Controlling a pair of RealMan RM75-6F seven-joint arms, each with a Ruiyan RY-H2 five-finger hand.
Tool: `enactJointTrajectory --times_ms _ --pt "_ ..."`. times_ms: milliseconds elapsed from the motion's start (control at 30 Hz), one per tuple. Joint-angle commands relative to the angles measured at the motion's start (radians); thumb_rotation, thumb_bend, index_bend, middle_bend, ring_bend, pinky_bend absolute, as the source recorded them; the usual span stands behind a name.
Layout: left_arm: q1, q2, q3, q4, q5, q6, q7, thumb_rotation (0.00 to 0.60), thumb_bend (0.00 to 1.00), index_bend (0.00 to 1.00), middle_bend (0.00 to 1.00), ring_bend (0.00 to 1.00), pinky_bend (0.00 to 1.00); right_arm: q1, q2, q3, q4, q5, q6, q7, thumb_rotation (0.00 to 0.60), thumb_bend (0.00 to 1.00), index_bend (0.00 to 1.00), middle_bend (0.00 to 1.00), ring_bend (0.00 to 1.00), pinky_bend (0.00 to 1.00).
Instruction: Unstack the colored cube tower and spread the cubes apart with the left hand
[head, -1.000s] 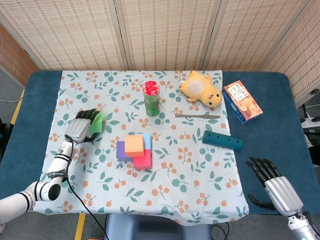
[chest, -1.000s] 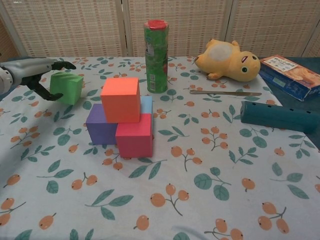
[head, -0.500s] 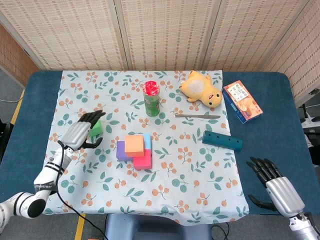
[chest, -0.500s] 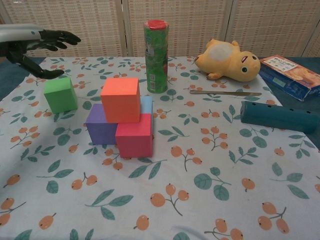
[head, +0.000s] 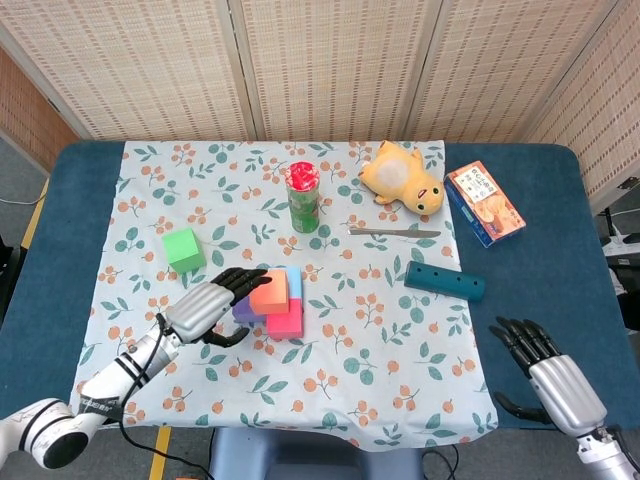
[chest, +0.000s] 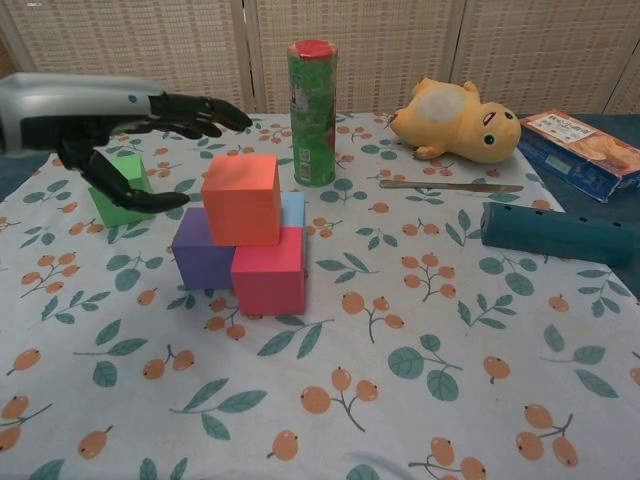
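Observation:
An orange cube (head: 269, 290) (chest: 240, 199) tops the stack, resting on a purple cube (chest: 200, 254), a pink cube (head: 286, 320) (chest: 268, 271) and a light blue cube (head: 294, 283) (chest: 293, 209). A green cube (head: 183, 249) (chest: 116, 193) sits alone on the cloth to the left. My left hand (head: 212, 305) (chest: 120, 125) hovers open just left of the orange cube, fingers spread toward it and holding nothing. My right hand (head: 553, 378) rests open near the table's front right corner, seen only in the head view.
A green can (head: 303, 197) (chest: 313, 112) stands behind the stack. A yellow plush (head: 403, 178) (chest: 455, 120), a knife (head: 394, 232) (chest: 450, 186), a teal bar (head: 445, 281) (chest: 558, 233) and a snack box (head: 484, 203) (chest: 585, 151) lie to the right. The floral cloth (head: 380, 360) covers the table.
My left hand let go of the green cube at the left, lifted, and swung right toward the orange cube. The right hand stayed put.

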Motion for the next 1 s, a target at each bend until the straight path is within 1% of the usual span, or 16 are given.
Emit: enactJointTrajectory --times_ms 33,233,467,500,533,567,667,733,800,867,933,1000 --pt "-0.053 -0.119 -0.005 0.065 -0.101 0.026 0.171 0.600 0.41 0.00 0.00 0.00 0.00 0.003 0.001 -0.001 -0.001 0.003 -0.005 0.002 0.537 0.18 0.00 0.00 0.00 0.00" --pt "-0.094 -0.201 -0.020 0.129 -0.202 0.071 0.315 0.600 0.41 0.00 0.00 0.00 0.00 0.006 0.002 -0.001 -0.001 0.008 -0.013 0.002 0.537 0.18 0.00 0.00 0.00 0.00" --pt "-0.121 -0.225 -0.025 0.156 -0.277 0.061 0.356 0.600 0.41 0.00 0.00 0.00 0.00 0.007 -0.001 0.002 0.000 0.015 -0.017 0.000 0.536 0.18 0.00 0.00 0.00 0.00" --pt "-0.128 -0.226 -0.025 0.159 -0.296 0.054 0.364 0.600 0.41 0.00 0.00 0.02 0.00 0.008 -0.002 0.003 0.001 0.018 -0.018 -0.002 0.536 0.18 0.00 0.00 0.00 0.00" --pt "-0.137 -0.233 -0.023 0.174 -0.313 0.044 0.373 0.600 0.40 0.00 0.00 0.06 0.00 0.009 -0.004 0.004 0.001 0.022 -0.023 -0.003 0.536 0.18 0.00 0.00 0.00 0.00" --pt "-0.143 -0.236 -0.021 0.179 -0.322 0.038 0.376 0.600 0.40 0.00 0.00 0.13 0.00 0.010 -0.004 0.004 0.001 0.023 -0.024 -0.004 0.536 0.18 0.00 0.00 0.00 0.00" --pt "-0.158 -0.236 -0.011 0.185 -0.356 0.021 0.394 0.600 0.39 0.00 0.00 0.20 0.00 0.008 -0.003 0.006 0.000 0.026 -0.021 -0.005 0.537 0.18 0.00 0.00 0.00 0.00" --pt "-0.165 -0.236 -0.007 0.183 -0.376 0.015 0.397 0.600 0.38 0.00 0.04 0.25 0.00 0.007 -0.003 0.006 0.000 0.027 -0.019 -0.005 0.536 0.18 0.00 0.00 0.00 0.00" --pt "-0.168 -0.234 -0.008 0.181 -0.384 0.016 0.393 0.600 0.39 0.00 0.14 0.31 0.01 0.007 -0.003 0.006 0.000 0.027 -0.020 -0.006 0.536 0.18 0.00 0.00 0.00 0.00" --pt "-0.164 -0.236 -0.008 0.179 -0.371 0.034 0.387 0.600 0.41 0.03 0.26 0.38 0.04 0.008 -0.004 0.005 0.000 0.027 -0.022 -0.006 0.536 0.18 0.00 0.00 0.00 0.00" --pt "-0.156 -0.233 -0.005 0.172 -0.350 0.055 0.378 0.600 0.41 0.07 0.33 0.42 0.08 0.008 -0.004 0.005 0.000 0.027 -0.022 -0.008 0.537 0.18 0.00 0.00 0.00 0.00" --pt "-0.147 -0.225 -0.006 0.162 -0.332 0.071 0.363 0.600 0.42 0.09 0.35 0.44 0.10 0.009 -0.005 0.005 -0.001 0.027 -0.024 -0.009 0.536 0.18 0.00 0.00 0.00 0.00"
